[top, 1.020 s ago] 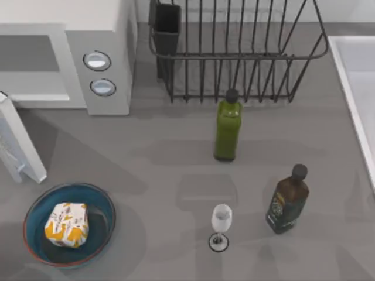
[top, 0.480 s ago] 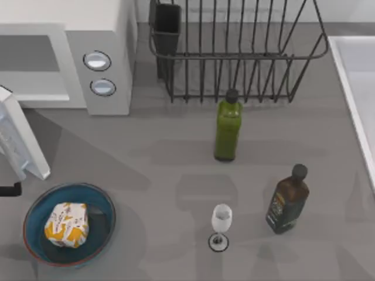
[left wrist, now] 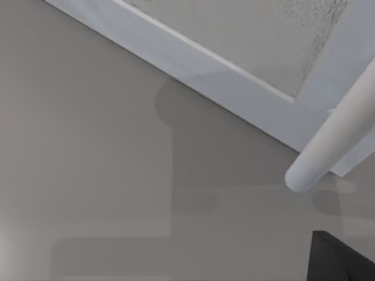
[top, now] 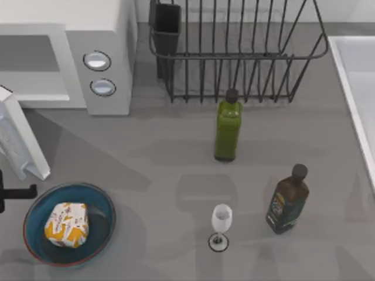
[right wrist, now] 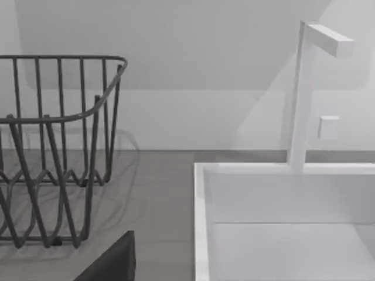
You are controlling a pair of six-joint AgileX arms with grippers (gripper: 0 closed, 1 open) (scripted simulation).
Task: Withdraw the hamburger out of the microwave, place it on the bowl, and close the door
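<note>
The hamburger (top: 66, 224), white-wrapped with orange patches, lies in the blue bowl (top: 101, 206) at the table's front left. Behind it, at the back left, stands the white microwave (top: 105, 35) with its grey interior showing. Its door (top: 23, 140) hangs open at the left edge, angled toward the bowl. A dark part of my left gripper (top: 14, 193) pokes in from the left edge, just in front of the door's lower end and left of the bowl. The left wrist view looks closely at the door (left wrist: 193, 70) and its white bar handle (left wrist: 331, 137).
A wire rack (top: 234, 52) stands at the back centre. A green bottle (top: 227, 126), a brown bottle (top: 287, 199) and a wine glass (top: 221, 225) stand in the middle and to the right. The right wrist view shows a white sink (right wrist: 281, 222) with a faucet (right wrist: 304, 88).
The door swung a little toward the microwave, then held. My left gripper came in from the left edge and now reaches farther right, below the door.
</note>
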